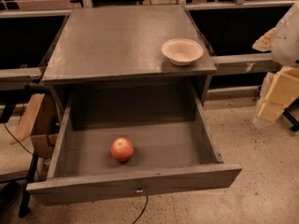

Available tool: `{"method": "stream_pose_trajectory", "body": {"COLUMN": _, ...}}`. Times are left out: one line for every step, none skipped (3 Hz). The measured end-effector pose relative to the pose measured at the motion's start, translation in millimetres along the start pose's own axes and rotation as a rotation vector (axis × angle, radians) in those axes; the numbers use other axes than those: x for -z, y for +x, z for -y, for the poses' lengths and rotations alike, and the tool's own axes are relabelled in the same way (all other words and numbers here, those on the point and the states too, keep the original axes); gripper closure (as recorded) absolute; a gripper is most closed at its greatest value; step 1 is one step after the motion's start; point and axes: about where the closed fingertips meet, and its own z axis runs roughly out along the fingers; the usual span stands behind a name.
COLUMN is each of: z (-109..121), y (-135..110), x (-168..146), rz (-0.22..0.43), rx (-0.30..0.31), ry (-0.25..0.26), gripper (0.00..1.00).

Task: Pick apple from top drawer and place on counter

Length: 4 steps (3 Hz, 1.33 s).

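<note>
The top drawer (135, 183) stands pulled open, baring the apple (122, 149) near its front for a reach from above, while the gripper (278, 94), open or closed I cannot tell, hangs beyond the desk's (112, 45) right edge.

Pulled-out top drawer (140, 183) open from above, room all round apple (122, 149), counter (117, 41) edge overhangs drawer's rear, bowl (182, 51) at counter's front-right, free surface to its left, gripper (275, 99) far right, well apart from drawer.

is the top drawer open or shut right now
Open: the top drawer is pulled out below the counter, its inside exposed with the apple on its floor. The gripper is at the right edge, outside it.
</note>
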Motion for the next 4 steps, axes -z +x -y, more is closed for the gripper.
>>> {"method": "stream_pose_trajectory", "body": {"z": 0.0, "y": 0.0, "x": 0.0, "rz": 0.000, "rx": 0.000, "ry": 0.000, "gripper": 0.00}}
{"method": "stream_pose_trajectory", "body": {"z": 3.9, "y": -10.0, "x": -12.1, "rz": 0.015, "rx": -0.066, "ry": -0.003, "gripper": 0.00}}
{"method": "stream_pose_trajectory", "body": {"z": 12.1, "y": -32.8, "x": -52.0, "rz": 0.074, "rx": -0.195, "ry": -0.030, "gripper": 0.00}}
{"method": "stream_pose_trajectory", "body": {"z": 14.9, "y": -72.1, "x": -106.2, "rz": 0.182, "rx": -0.319, "ry": -0.066, "gripper": 0.00}}
